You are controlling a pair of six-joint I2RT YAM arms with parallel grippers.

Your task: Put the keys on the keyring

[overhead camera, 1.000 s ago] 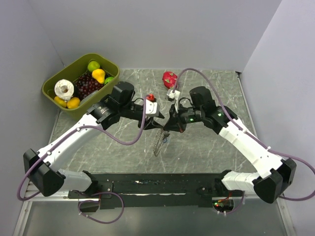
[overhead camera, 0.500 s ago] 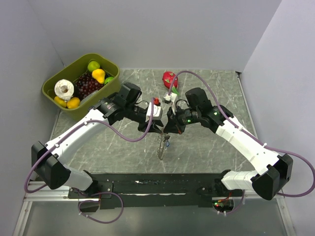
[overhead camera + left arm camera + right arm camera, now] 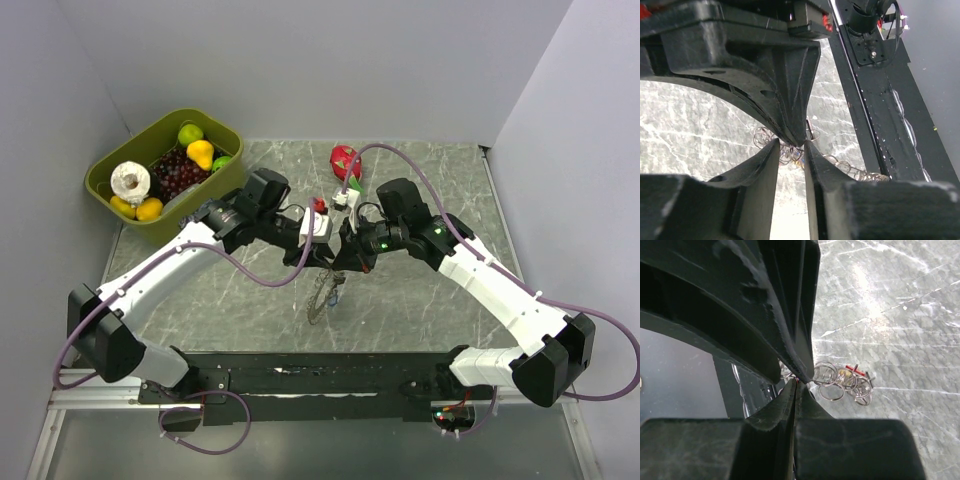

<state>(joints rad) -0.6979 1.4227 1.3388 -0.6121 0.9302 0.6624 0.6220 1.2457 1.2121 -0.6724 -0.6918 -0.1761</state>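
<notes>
Two robot arms reach in from the near edge and meet over the middle of the grey stone surface. Their tips almost touch.

The keyring is right under that meeting spot. From above it looks like a thin hoop that runs from the two tips toward the near edge. Up close its rim is made of many little wire loops.

The left tool has its two fingers a little way apart. Some of the wire loops show in the gap between them. I cannot tell if the fingers pinch the loops or only sit around them.

The right tool is closed tight, with its two fingers pressed flat together. The loops sit just beside its tips, but I cannot tell if a bit of wire is caught between them. In the left wrist view, its black tip comes down to a point right above the left fingers.

A tiny red bit and a pale bit lie among the loops, but they are too small to name. I cannot pick out the keys clearly.

A green bin sits at the far left corner. It holds fruit: a yellow pear, dark grapes and more. A red thing sits at the far side of the surface, behind the arms.
</notes>
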